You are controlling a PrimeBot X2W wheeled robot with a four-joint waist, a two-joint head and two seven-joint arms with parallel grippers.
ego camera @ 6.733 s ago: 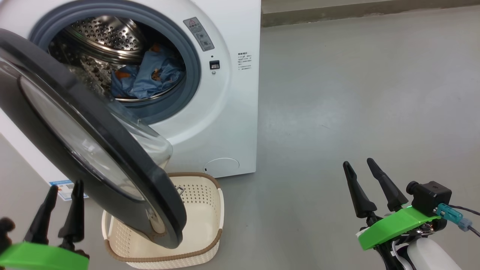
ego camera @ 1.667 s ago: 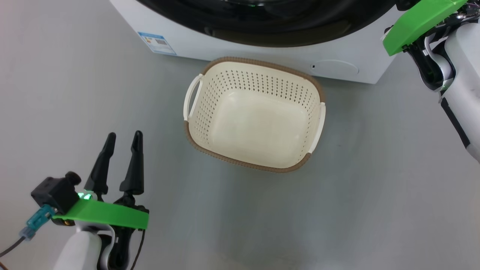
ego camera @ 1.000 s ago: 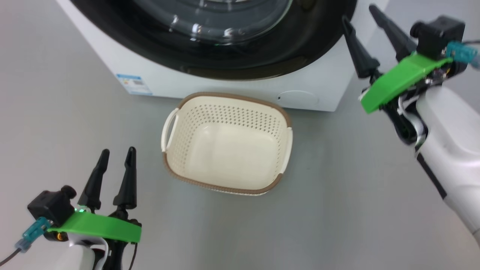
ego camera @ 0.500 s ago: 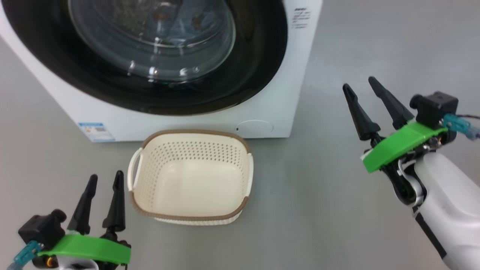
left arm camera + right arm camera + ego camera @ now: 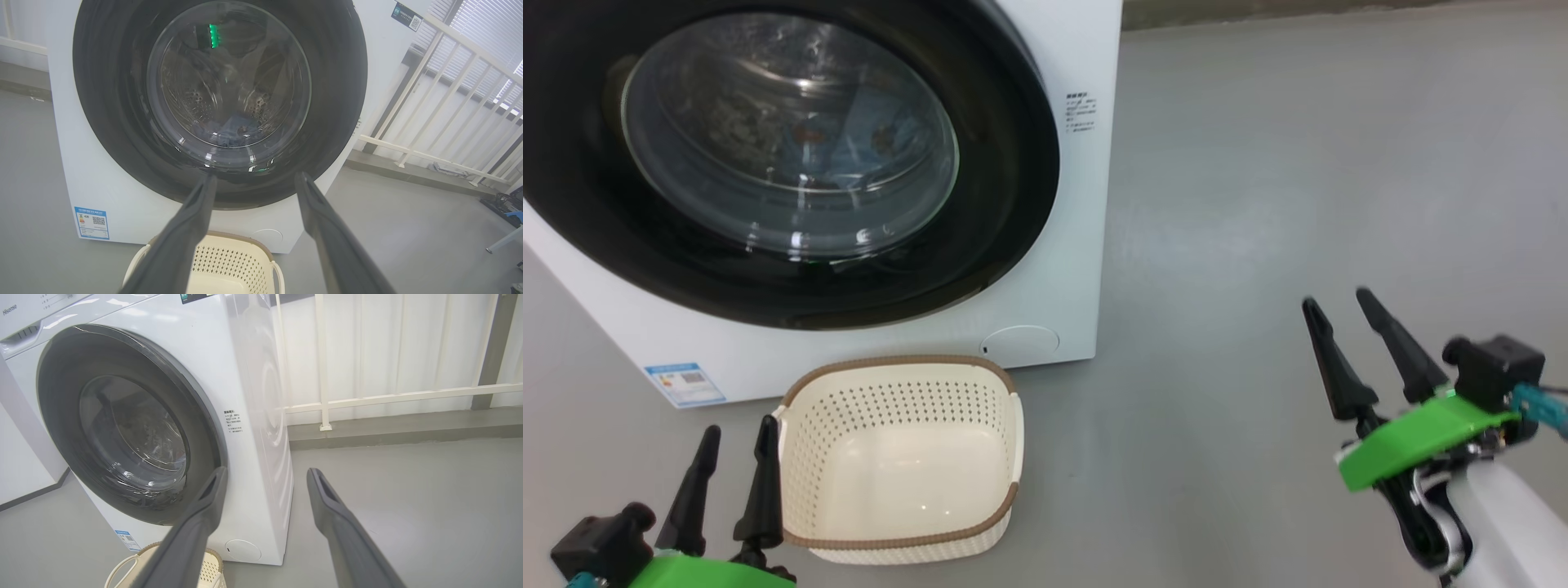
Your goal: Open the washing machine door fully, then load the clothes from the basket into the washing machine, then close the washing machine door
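While the glossy, black-rimmed washing machine door (image 5: 788, 147) sits shut behind the perforated cream basket (image 5: 894, 361), we see our left pincer (image 5: 740, 425) and right pincer (image 5: 1337, 297) spread wide, holding nothing.

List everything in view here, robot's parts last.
washing machine: one, white, head view's upper left
washing machine door: one, black rim, clear glass, shut
clothes: count unclear, light blue, in the drum behind the glass
basket: one, cream with brown rim, empty, on the floor before the machine
label sticker: one, blue, machine's lower left front
round cover: one, white, machine's lower right front
floor: one, grey, around the machine
railing: one, white, beyond the machine
left gripper: one, dark fingers, open, beside the basket
right gripper: one, dark fingers, open, over bare floor
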